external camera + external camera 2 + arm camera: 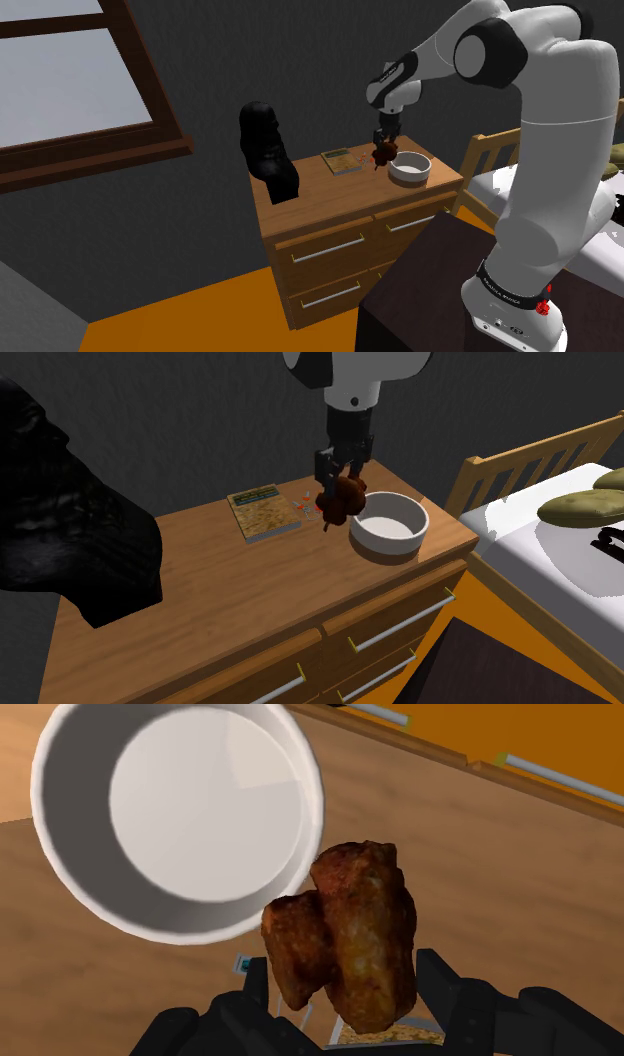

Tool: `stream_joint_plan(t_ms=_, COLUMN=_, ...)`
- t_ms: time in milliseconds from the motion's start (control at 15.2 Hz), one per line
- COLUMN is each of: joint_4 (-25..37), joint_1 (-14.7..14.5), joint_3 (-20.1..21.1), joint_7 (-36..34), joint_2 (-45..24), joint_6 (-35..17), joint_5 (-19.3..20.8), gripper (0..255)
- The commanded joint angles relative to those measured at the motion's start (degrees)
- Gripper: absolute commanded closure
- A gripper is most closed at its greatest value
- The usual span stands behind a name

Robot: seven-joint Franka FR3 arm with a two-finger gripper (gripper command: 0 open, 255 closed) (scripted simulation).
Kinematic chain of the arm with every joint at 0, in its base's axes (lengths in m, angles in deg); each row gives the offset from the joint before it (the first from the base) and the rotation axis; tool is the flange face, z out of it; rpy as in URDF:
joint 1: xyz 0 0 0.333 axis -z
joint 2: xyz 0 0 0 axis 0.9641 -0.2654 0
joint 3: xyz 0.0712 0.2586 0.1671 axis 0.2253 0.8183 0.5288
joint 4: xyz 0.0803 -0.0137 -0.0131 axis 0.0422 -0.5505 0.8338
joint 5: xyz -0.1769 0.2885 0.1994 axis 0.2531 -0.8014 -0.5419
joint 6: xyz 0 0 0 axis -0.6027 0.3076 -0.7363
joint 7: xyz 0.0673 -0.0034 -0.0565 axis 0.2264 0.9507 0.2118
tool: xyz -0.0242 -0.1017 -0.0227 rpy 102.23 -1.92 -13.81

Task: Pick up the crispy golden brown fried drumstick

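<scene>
The brown fried drumstick (345, 934) hangs clear of the wooden dresser top (230, 602), clasped between my black gripper's (345, 1004) fingers. In the second exterior view the gripper (338, 477) holds the drumstick (346, 500) just above the dresser, beside the white bowl's (390, 524) rim. From the shoulder view the gripper (385, 138) and the drumstick (383, 152) sit between the book (341, 160) and the white bowl (410, 167).
A thin book (263, 513) lies on the dresser to the left of the drumstick, and a big black bust (70, 532) stands at the dresser's other end. A wooden-framed bed (560, 522) sits beside the dresser. The dresser's drawers (335, 250) face the orange floor (200, 310).
</scene>
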Motion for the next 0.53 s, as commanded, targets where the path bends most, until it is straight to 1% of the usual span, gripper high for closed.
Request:
stream_joint_plan(t_ms=0, joint_4=0.43, joint_1=-0.11, joint_3=-0.18, joint_7=-0.26, joint_2=0.98, joint_6=1.37, joint_5=0.40, gripper=255)
stream_joint_plan(t_ms=330, joint_4=1.70, joint_1=-0.34, joint_3=-0.51, joint_7=-0.87, joint_2=3.03, joint_6=4.60, joint_5=1.26, gripper=255)
stream_joint_plan(t_ms=462, joint_4=1.74, joint_1=-0.34, joint_3=-0.52, joint_7=-0.88, joint_2=3.09, joint_6=4.69, joint_5=1.29, gripper=255)
